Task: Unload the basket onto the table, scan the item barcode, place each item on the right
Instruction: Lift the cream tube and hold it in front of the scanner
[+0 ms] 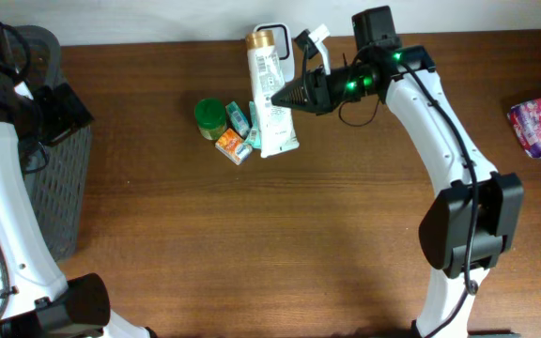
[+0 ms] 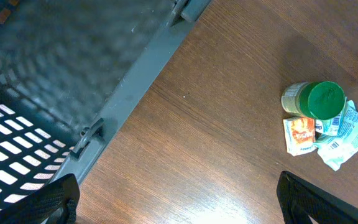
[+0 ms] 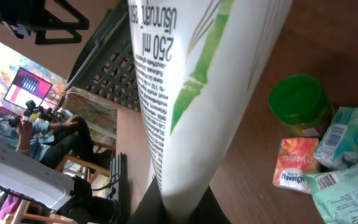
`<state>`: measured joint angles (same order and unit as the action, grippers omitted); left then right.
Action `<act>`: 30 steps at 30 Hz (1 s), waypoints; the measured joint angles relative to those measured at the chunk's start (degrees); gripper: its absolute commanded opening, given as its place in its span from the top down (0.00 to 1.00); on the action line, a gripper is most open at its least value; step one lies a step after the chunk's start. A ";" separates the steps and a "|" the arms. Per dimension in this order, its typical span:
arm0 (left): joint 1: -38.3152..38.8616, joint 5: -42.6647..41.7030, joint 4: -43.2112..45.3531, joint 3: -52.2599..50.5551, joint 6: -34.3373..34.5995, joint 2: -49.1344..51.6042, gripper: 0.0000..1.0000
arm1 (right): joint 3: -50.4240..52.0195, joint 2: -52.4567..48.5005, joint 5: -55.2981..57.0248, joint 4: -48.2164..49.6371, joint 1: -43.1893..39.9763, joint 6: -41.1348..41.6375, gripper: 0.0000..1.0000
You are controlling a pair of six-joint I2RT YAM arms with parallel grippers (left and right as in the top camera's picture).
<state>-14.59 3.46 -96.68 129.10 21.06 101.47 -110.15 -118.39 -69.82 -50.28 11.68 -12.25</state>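
Your right gripper (image 1: pixel 287 95) is pinched tight on the white tube (image 1: pixel 269 84), which is already in the air at the far side of the table, above the small packets (image 1: pixel 236 143). Hold firm and keep it clear of them. It looks soft, so it may sag. Rotate slowly until the barcode (not visible here) faces out. Your left gripper (image 2: pixel 185 202) hangs by the basket (image 2: pixel 55 74), fingers spread wide and holding nothing.

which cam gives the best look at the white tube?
Overhead: the whole white tube shows, gold cap to crimped end, with the right gripper shut on its middle. Right wrist shows only a close stretch of printed body, both ends cropped. Left wrist does not show it.
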 measured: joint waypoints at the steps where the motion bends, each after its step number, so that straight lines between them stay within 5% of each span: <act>1: 0.00 0.00 0.00 0.00 0.00 0.00 0.01 | 0.00 0.00 0.39 -0.07 0.00 0.02 0.96; 14: 0.00 0.00 0.00 0.00 0.00 0.00 0.01 | -0.02 0.00 6.58 -0.20 0.17 2.34 0.96; 22: 0.00 -0.02 0.00 0.00 0.00 0.00 0.01 | 0.35 -0.13 73.83 -12.22 6.23 26.71 0.96; 25: 0.00 0.00 0.00 0.00 0.00 0.00 0.01 | 4.22 -2.80 86.47 -12.59 8.26 27.93 0.96; 30: 0.00 0.00 0.00 0.00 0.00 0.00 0.01 | 7.65 -7.69 92.28 -12.72 8.46 28.57 0.90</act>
<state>-14.59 3.46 -96.68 129.10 21.06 101.47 -102.50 -126.08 22.46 -63.00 20.14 16.32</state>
